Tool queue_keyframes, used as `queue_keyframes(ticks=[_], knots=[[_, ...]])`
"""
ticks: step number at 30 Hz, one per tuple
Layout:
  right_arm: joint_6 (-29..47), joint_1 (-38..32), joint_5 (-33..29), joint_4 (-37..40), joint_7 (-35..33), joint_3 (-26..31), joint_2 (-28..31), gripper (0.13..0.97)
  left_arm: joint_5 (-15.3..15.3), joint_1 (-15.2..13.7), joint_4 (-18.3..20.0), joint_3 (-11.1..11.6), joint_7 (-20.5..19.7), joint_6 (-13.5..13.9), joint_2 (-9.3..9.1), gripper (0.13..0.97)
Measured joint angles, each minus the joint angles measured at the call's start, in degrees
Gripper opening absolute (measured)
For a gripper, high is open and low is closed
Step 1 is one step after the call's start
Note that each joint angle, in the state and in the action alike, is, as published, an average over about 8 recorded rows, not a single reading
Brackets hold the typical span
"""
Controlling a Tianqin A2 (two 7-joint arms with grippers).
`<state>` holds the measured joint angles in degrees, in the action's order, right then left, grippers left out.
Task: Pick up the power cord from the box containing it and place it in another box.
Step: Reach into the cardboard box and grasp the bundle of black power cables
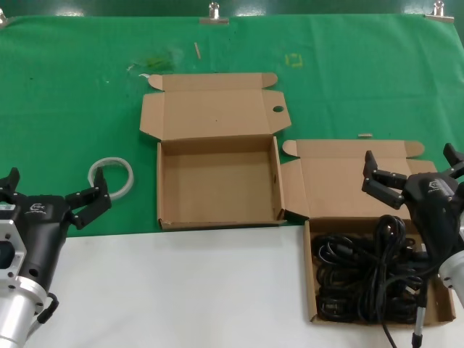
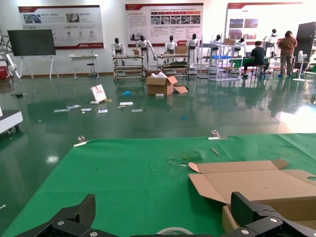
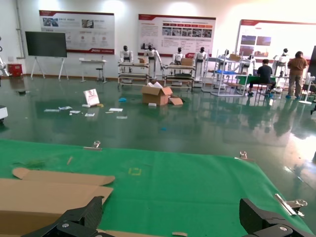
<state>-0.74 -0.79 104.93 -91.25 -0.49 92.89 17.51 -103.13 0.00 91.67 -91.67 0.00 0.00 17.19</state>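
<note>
The right gripper (image 1: 413,170), fingers spread wide and holding nothing, hovers over the shallow brown cardboard box with wide lid flaps (image 1: 310,275), whose heap of thin black power cords (image 1: 362,279) lies toward seven o'clock of it, in no clear single direction. The other shallow brown cardboard box (image 1: 217,181), empty inside, sits at about ten o'clock from that heap. The left gripper (image 1: 54,196), also open wide, waits much farther off beside a pale tape ring (image 1: 111,177).
</note>
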Motion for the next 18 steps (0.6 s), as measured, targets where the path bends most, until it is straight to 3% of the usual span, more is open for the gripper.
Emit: queue_keyframes(ticks=[9, 18], knots=[[-7.0, -1.2, 5.0, -1.0, -2.5, 6.7, 1.4, 0.966, 0.0, 0.0, 0.0, 0.0, 0.0, 0.0, 0.0, 0.958], [-10.3, 3.0, -2.5, 1.7, 2.8, 3.6, -7.2, 0.966, 0.0, 0.0, 0.0, 0.0, 0.0, 0.0, 0.0, 0.902]])
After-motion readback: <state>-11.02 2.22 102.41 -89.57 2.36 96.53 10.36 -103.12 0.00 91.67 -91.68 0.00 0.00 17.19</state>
